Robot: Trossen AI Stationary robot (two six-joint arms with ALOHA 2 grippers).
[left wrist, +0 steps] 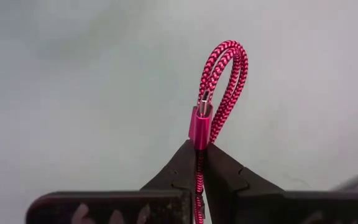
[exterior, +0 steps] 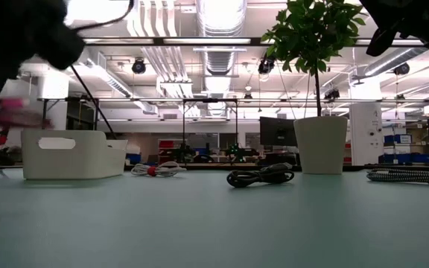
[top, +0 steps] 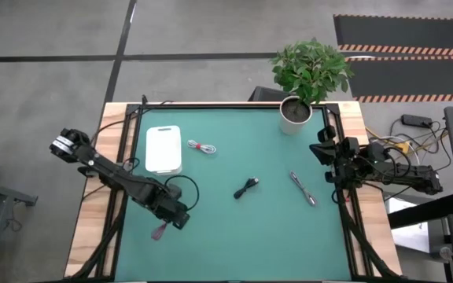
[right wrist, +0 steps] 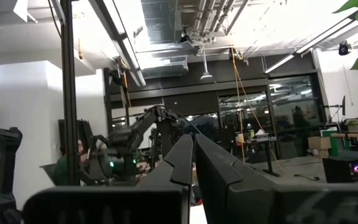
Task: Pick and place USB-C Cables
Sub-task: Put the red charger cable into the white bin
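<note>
My left gripper (left wrist: 198, 151) is over the table's near-left part and is shut on the red braided USB-C cable (left wrist: 224, 74), also seen as the red cable (top: 161, 230). The white cable with a red tie (top: 201, 146) lies just right of the white tray (top: 163, 149). At the table's middle lies the black cable (top: 246, 187), and the grey cable (top: 303, 188) lies to its right. My right gripper (right wrist: 193, 152) is shut, raised at the table's right edge and pointing into the room. My left gripper pinches the red cable between its two fingertips, just behind the red metal plug (left wrist: 200, 127). The folded loop (left wrist: 229, 59) sticks out past the fingertips, and a strand runs back between the fingers. In the low view the red cable (exterior: 10, 112) is up off the table.
A potted plant in a white pot (top: 296, 114) stands at the far right of the green mat (top: 234, 236). The tray (exterior: 73, 154) sits at far left. The near half of the mat is bare.
</note>
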